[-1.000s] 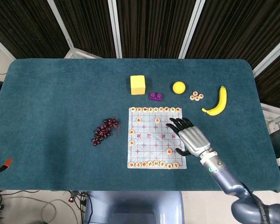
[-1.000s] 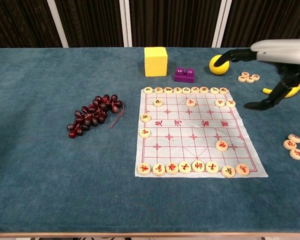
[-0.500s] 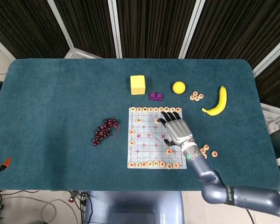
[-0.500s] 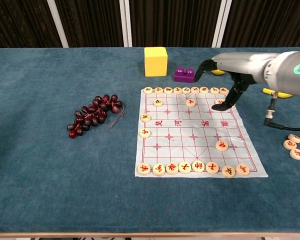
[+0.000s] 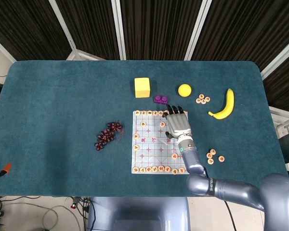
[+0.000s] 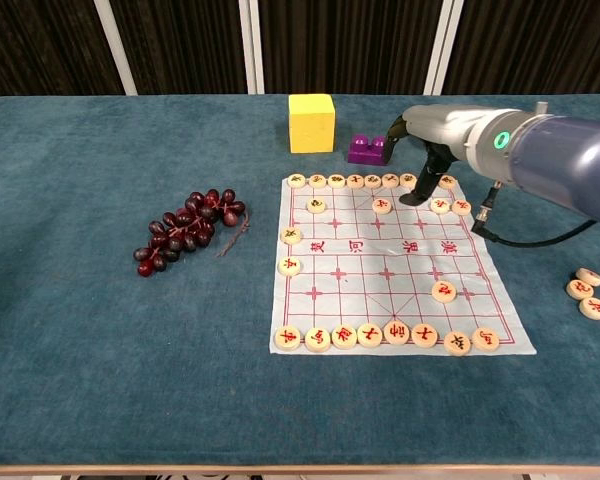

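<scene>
Over the far edge of the xiangqi board [image 6: 395, 262], the right hand [image 5: 177, 123] hovers, fingers spread and empty, thumb tip beside a round chess piece [image 6: 382, 206]. Best to descend slowly and pinch only that disc, sparing the back-row pieces [image 6: 355, 181].

Right robot hand [image 5: 177, 123] moved to board's [image 5: 149, 144] far edge.

— Right hand [image 5: 178, 123]?
— Palm down, fingers [image 5: 176, 111] stretched forward and slightly spread, thumb [image 6: 417, 192] angled downward in the chest view. Nothing seen in its grasp.
— Arm?
— Right forearm [image 5: 195, 163] runs back toward the lower right, elbow bent near the frame's bottom edge.
— Left hand?
— Shows in neither view.
</scene>
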`<state>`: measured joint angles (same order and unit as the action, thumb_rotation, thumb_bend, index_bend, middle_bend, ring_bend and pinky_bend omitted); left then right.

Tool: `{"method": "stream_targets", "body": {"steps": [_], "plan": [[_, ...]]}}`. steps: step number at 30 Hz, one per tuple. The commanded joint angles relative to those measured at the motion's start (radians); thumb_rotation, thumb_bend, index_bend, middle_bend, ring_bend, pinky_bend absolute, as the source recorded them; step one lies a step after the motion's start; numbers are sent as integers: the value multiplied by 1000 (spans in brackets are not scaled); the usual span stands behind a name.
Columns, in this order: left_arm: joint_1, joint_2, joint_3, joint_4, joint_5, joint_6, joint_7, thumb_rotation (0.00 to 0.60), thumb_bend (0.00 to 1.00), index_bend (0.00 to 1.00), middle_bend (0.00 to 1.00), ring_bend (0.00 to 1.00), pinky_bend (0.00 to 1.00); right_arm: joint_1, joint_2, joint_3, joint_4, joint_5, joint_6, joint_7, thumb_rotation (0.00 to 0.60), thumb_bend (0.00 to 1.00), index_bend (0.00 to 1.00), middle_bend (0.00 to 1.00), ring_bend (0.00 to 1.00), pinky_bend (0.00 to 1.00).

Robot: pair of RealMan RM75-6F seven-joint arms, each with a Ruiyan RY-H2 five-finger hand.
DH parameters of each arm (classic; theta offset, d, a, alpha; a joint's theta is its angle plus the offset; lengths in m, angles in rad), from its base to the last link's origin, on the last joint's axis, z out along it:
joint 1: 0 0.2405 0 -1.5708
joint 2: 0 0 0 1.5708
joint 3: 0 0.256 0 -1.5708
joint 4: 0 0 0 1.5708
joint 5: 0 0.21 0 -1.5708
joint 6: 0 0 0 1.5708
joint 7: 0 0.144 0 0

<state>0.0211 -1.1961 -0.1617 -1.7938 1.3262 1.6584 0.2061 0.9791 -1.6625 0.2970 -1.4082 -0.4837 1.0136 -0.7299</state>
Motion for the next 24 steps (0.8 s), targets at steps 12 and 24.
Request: {"method": "stream_targets", "body": {"steps": [12,24], "plan": [[2,7,0,3,-1,2,-7,600,26,19,0,0,41,54,-129,10,186,50,-5,-36,600,374,324,0,0,23],[7,13,-1,-1,0,8,-15,600,26,18,0,0,41,64,-182,19,262,59,-25,-52,600,374,371,0,0,23]]}}
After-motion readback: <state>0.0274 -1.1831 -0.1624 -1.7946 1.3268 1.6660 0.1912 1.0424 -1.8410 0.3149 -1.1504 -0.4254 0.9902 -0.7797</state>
